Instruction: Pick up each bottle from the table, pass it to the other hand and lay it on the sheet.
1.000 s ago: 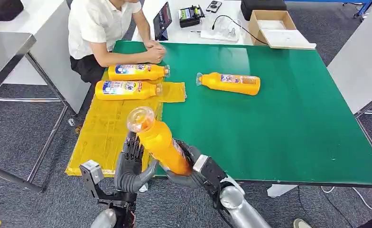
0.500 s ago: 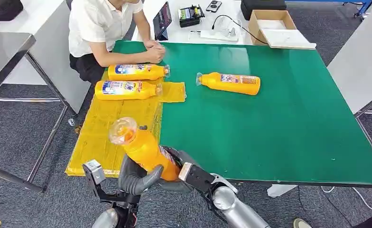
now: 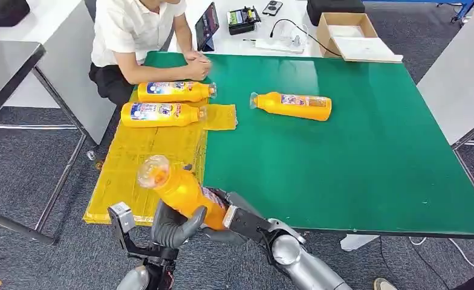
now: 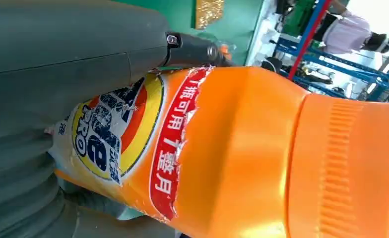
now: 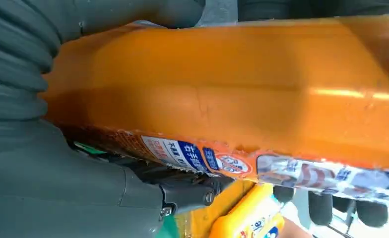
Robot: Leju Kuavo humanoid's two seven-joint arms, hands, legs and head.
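Mid-handover at the table's (image 3: 343,151) near edge: both the left hand (image 3: 173,225) and right hand (image 3: 227,212) gripped one bottle (image 3: 177,186). Two bottles (image 3: 161,113) lay on the sheet (image 3: 139,163); a fourth (image 3: 292,106) remained near the table's far edge.

- A green tabletop (image 3: 355,163) carries the things.
- A yellow sheet (image 3: 139,163) covers its left edge and hangs past the near left corner.
- Two orange bottles lie on their sides on the sheet, one (image 3: 175,91) farther off, the other (image 3: 161,114) just nearer, caps pointing right.
- A third orange bottle (image 3: 292,106) lies on the bare green, cap pointing left.
- A person's forearms (image 3: 193,63) rest on the far left corner.
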